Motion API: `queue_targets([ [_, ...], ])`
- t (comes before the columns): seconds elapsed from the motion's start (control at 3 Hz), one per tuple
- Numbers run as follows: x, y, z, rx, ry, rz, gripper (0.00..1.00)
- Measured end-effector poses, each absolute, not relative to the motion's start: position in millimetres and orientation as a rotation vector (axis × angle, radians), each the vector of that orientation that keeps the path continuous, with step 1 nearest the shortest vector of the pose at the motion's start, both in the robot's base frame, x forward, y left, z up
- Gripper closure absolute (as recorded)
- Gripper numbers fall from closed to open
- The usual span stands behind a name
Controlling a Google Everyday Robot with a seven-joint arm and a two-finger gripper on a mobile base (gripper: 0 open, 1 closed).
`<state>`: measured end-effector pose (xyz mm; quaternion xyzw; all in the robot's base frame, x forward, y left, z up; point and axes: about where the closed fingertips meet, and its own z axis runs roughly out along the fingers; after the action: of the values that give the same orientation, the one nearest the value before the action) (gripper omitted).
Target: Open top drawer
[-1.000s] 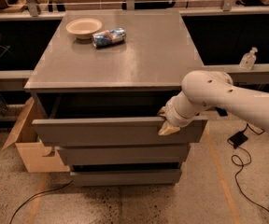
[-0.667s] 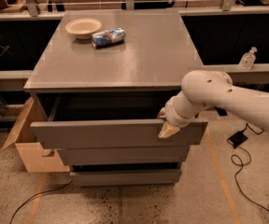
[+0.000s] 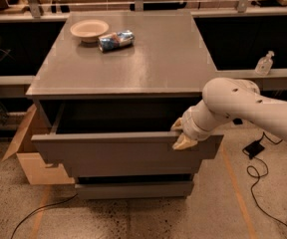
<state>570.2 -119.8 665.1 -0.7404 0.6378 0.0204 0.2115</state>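
Observation:
The top drawer [image 3: 123, 153] is a wide matte-grey drawer with a flat handleless front. It stands pulled out from the grey cabinet [image 3: 133, 59], and its dark interior shows behind the front. My gripper [image 3: 181, 135] is at the top edge of the drawer front, toward its right end. Its cream fingertips [image 3: 184, 142] sit over that edge. The white arm comes in from the right. Below the top drawer, the fronts of two lower drawers show.
A cream bowl [image 3: 89, 30] and a crumpled blue packet [image 3: 115, 40] lie on the cabinet top at the back left. A cardboard box [image 3: 31, 156] stands on the floor at the cabinet's left. Cables [image 3: 258, 168] lie on the floor at the right. A bottle [image 3: 264, 63] stands on a shelf.
The top drawer has slid farther out toward the camera, and my gripper has moved with its front edge. The things on the cabinet top have not moved.

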Motion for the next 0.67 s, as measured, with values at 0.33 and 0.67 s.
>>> queue_targets([
  [0.33, 570.2, -120.0, 664.7, -2.057, 1.772, 0.057, 1.00],
  [0.67, 541.1, -131.0, 672.1, -2.020, 1.805, 0.080, 1.00],
])
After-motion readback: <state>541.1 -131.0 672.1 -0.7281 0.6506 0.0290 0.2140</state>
